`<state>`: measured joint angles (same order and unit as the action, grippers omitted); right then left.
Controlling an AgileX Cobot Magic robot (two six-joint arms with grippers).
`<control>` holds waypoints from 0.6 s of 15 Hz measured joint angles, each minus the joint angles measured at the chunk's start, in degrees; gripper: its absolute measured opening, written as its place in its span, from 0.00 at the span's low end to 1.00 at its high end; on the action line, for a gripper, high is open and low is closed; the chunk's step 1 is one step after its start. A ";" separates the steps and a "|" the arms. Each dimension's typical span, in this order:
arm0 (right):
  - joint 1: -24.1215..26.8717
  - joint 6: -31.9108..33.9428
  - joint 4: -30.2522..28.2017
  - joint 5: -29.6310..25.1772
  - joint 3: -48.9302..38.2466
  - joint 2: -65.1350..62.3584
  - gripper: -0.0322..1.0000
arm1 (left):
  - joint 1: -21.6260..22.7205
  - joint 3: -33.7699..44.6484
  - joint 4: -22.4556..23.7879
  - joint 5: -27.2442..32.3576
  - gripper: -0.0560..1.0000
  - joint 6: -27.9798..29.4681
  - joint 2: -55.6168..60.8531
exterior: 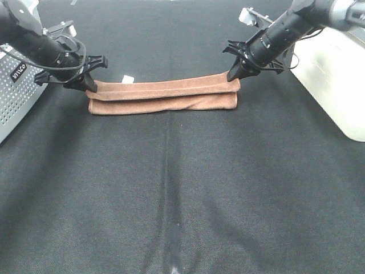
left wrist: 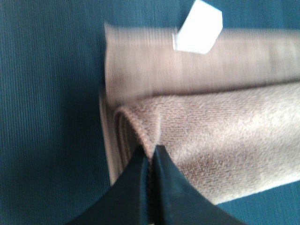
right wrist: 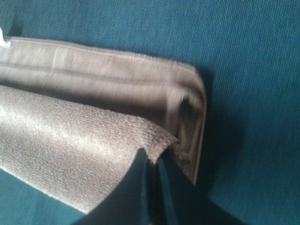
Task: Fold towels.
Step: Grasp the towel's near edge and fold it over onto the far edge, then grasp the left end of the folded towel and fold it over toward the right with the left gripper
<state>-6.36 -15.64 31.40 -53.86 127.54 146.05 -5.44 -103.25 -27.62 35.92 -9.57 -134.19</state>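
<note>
Brown towel (exterior: 162, 97) lies folded into a long narrow band toward 12 o'clock on the dark surface (exterior: 182, 200) in the high view, its long edges running from 9 to 3 o'clock, with an upper layer sitting slightly toward 12 o'clock of the lower one. The left end effector (exterior: 88, 85) meets the band's 9 o'clock end and the right end effector (exterior: 235, 74) meets its 3 o'clock end. A small white tag (exterior: 128, 79) sticks out of the far long edge near 11 o'clock. From the band's near edge toward 6 o'clock the surface runs on as open cloth. A perforated metal box (exterior: 14, 97) stands at 9 o'clock near the left arm and a white box (exterior: 336, 74) at 3 o'clock beside the right arm, both apart from the towel. The left wrist view shows what the high view cannot: the dark fingertips (left wrist: 164, 173) are drawn together, pinching a rolled corner of the top layer, with the flatter lower layer and its hemmed short edge lying past it and the tag (left wrist: 198, 26) standing off the far hem. The right wrist view shows the other end effector (right wrist: 151, 157) likewise clamped on a raised corner of the top layer, beside stacked hemmed edges that turn the corner, with bare surface (right wrist: 253, 70) just beyond them.
</note>
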 joint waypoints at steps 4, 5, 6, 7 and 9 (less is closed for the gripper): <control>0.00 0.06 0.11 0.11 2.58 3.50 0.05 | 0.00 -1.49 0.46 -2.46 0.08 0.06 -2.69; 0.00 0.06 0.17 0.11 2.58 3.78 0.13 | 0.00 -1.49 0.46 -3.27 0.13 0.06 -2.86; 0.00 0.06 0.29 0.17 2.58 3.78 0.27 | 0.00 -1.49 0.23 -3.84 0.21 0.06 -2.86; 0.00 0.06 0.29 0.57 2.58 3.78 0.51 | 0.00 -1.49 -0.11 -4.47 0.40 0.06 -2.86; 0.00 0.06 0.23 0.57 3.21 3.78 0.73 | 0.00 -1.49 -0.17 -4.53 0.68 0.06 -2.81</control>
<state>-6.36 -15.58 31.63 -53.29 130.75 149.83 -5.44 -104.74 -27.79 31.40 -9.51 -136.99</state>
